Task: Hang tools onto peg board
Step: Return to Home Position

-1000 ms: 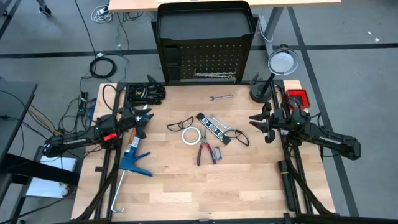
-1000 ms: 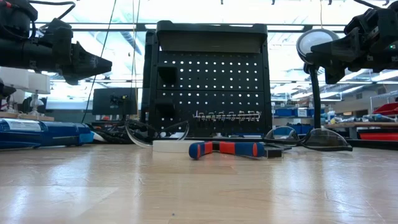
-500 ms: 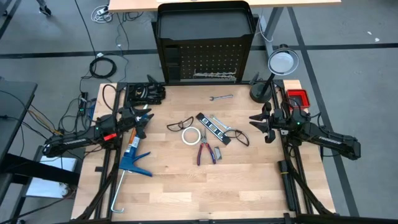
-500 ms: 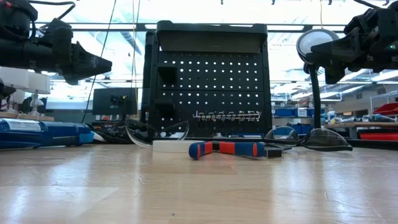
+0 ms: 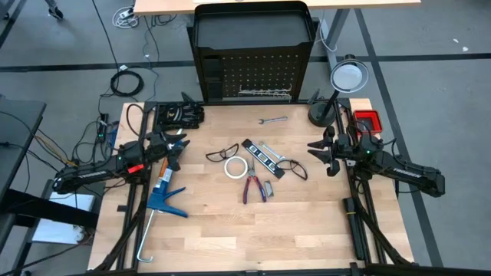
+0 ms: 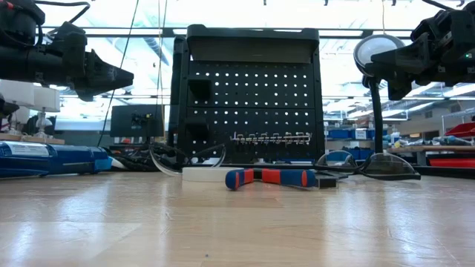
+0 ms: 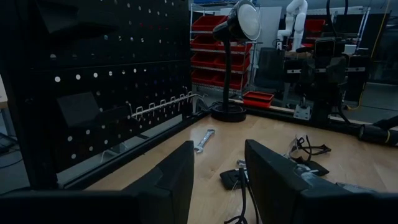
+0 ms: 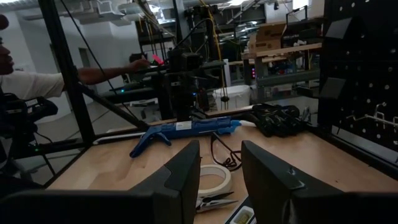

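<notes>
A: Status?
B: L hand (image 5: 176,149) & R hand (image 5: 316,153) are held wide, empty, at counter (image 5: 230,230) sides, prob. parked so nothing's knocked
A: Tools?
B: Pliers (image 5: 252,188), glasses (image 5: 221,154) etc. are laid mid-counter; peg board (image 5: 253,73) hooks (image 5: 265,93) are bare

Dark jointed left arm (image 5: 100,172) with a small red mark, matching dark right arm (image 5: 399,170), broad flat black fingers (image 7: 168,186)

Peg board (image 5: 253,57) stands at the table's (image 5: 230,230) 12 o'clock edge.
Around the tape roll (image 5: 235,167): pliers (image 5: 252,186) at 5 o'clock, wrench (image 5: 271,120) at 1 (nearer the board), caulking gun (image 5: 159,201) at 8, lamp (image 5: 347,77) at 2, glasses (image 5: 219,154) at 10.
</notes>
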